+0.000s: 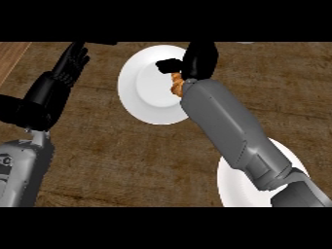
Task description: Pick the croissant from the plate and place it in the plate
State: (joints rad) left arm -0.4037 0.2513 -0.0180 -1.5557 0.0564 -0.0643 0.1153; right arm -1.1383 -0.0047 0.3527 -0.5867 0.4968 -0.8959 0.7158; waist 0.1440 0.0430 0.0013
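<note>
The right hand (197, 58) sits over the far white plate (143, 92), its black fingers free of the croissant (176, 83), of which only a small golden-brown piece shows just below the hand, at the wrist. The thumb (167, 64) juts out to the hand's left, above the plate's middle. The grey right forearm (226, 126) runs back from the hand and crosses a second white plate (233, 187) (much of it hidden under the arm), which lies well behind the hand, near the lower edge. Well to the left of the right hand, the left hand (43, 95) rests open over the brown wooden counter (125, 155), fingers pointing away.
</note>
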